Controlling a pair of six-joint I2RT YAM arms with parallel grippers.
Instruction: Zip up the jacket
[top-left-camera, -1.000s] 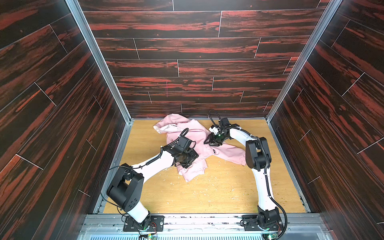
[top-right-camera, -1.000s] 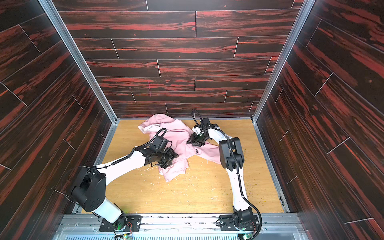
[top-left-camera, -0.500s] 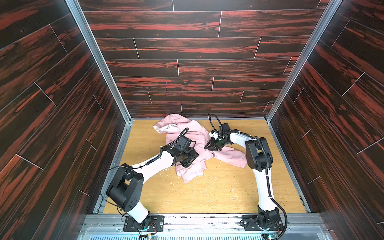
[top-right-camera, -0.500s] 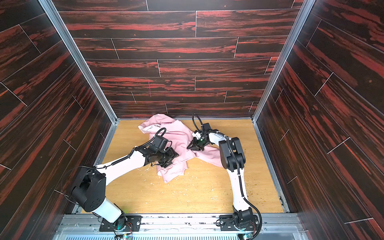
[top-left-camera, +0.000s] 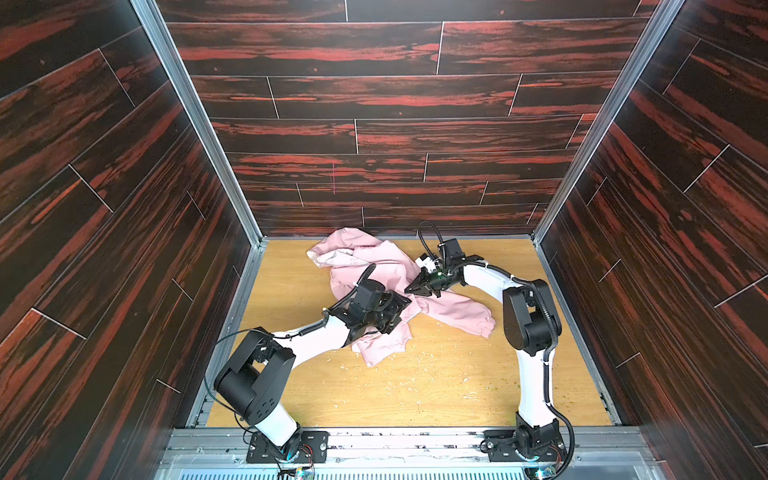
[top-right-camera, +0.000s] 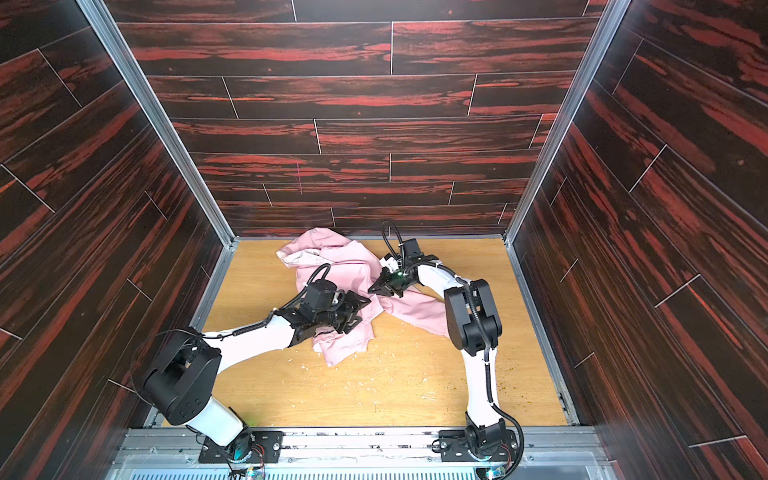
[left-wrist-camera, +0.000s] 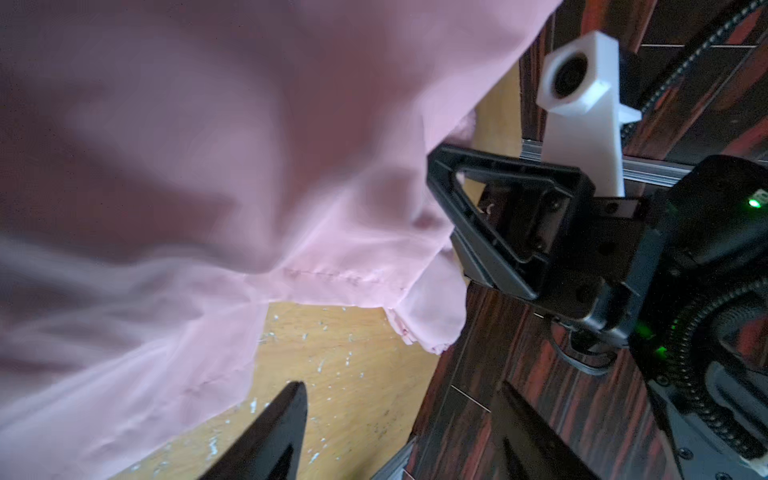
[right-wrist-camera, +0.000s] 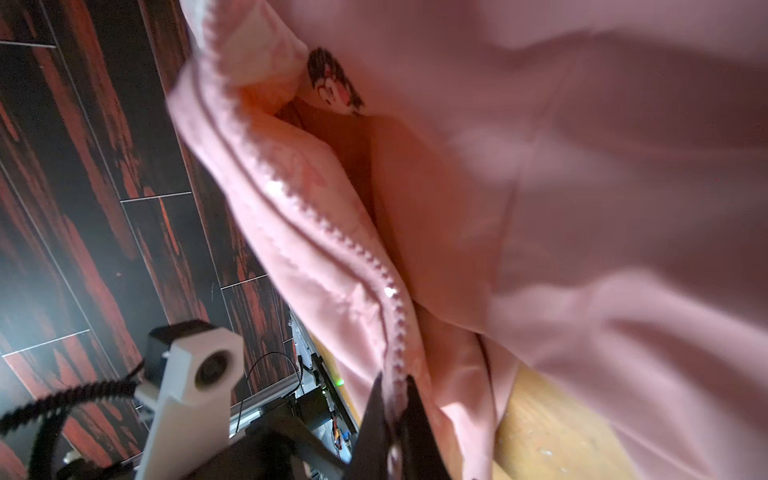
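Pinching the zipper edge (right-wrist-camera: 332, 232) between its closed tips, the right gripper (right-wrist-camera: 390, 411) holds one front border of the jacket (top-left-camera: 376, 259) seemingly raised off the table (top-left-camera: 436, 374). This is probably to expose the teeth and trace them to the slider, which I cannot see. The left gripper (left-wrist-camera: 399, 399) hovers close by, jaws apart and gripping nothing, with a pink hem (left-wrist-camera: 332, 276) just beside it. The jacket lies crumpled near the back wall (top-left-camera: 395, 199), between both arms, one sleeve (top-left-camera: 469, 316) trailing rightward. Bunched folds likely hide the other zipper half, and pale flecks (top-left-camera: 399, 386) litter the table.
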